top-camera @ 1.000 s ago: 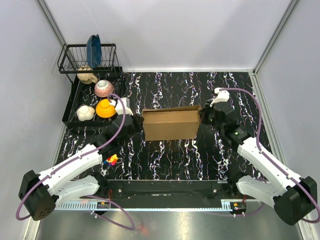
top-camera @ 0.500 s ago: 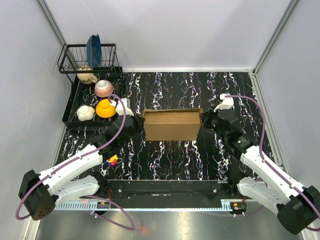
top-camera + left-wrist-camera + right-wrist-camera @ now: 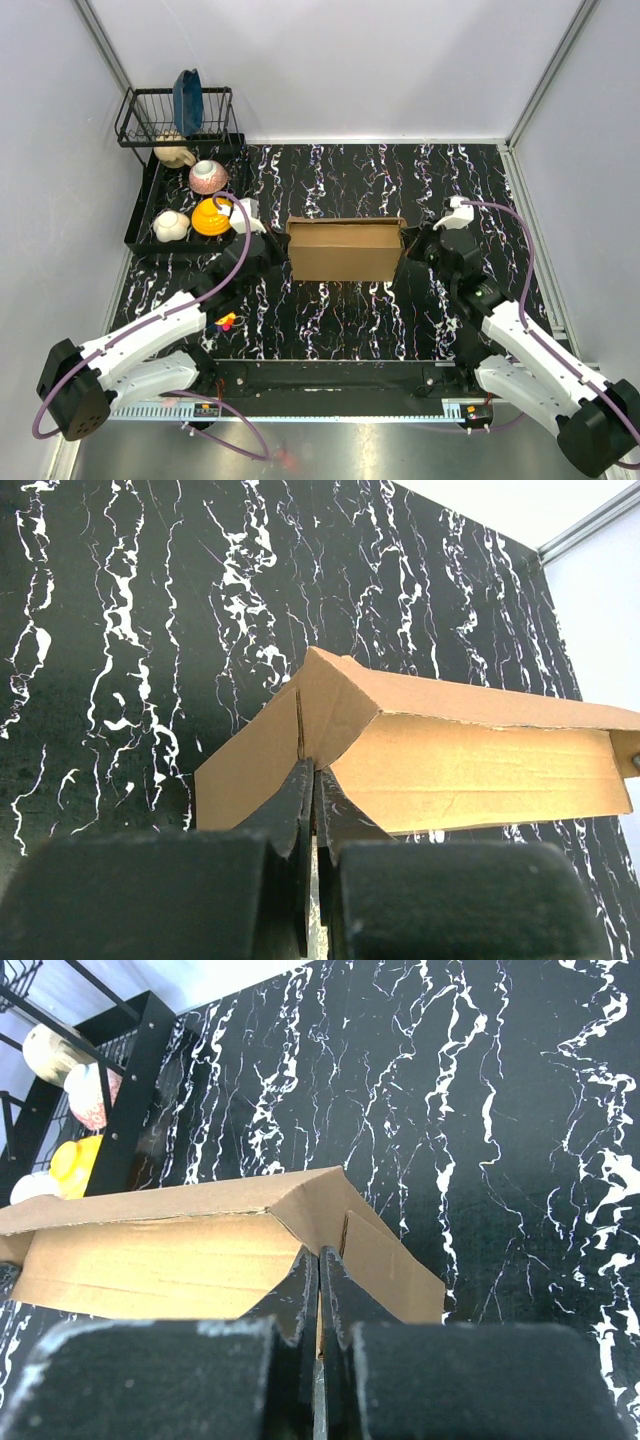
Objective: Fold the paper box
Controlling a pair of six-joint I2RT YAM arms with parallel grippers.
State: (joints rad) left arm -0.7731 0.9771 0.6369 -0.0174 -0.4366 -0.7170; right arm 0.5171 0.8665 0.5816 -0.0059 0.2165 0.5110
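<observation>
The brown cardboard paper box (image 3: 345, 250) lies mid-table, long side across, its top panel folded over. My left gripper (image 3: 279, 255) is at its left end, and in the left wrist view my left gripper (image 3: 313, 772) is shut on the end flap of the box (image 3: 470, 770). My right gripper (image 3: 411, 248) is at its right end, and in the right wrist view my right gripper (image 3: 320, 1256) is shut on the end flap of the box (image 3: 150, 1260). The box's underside is hidden.
A black dish rack (image 3: 150, 185) stands at the back left with a pink bowl (image 3: 208, 177), an orange bowl (image 3: 211, 217), a white bowl (image 3: 170, 226) and a blue plate (image 3: 187, 100). A small colourful toy (image 3: 225, 321) lies by my left arm.
My right wrist has drawn back toward the near right, still at the box's right end. The box's top panel sits lower and flatter. My left arm has barely moved.
</observation>
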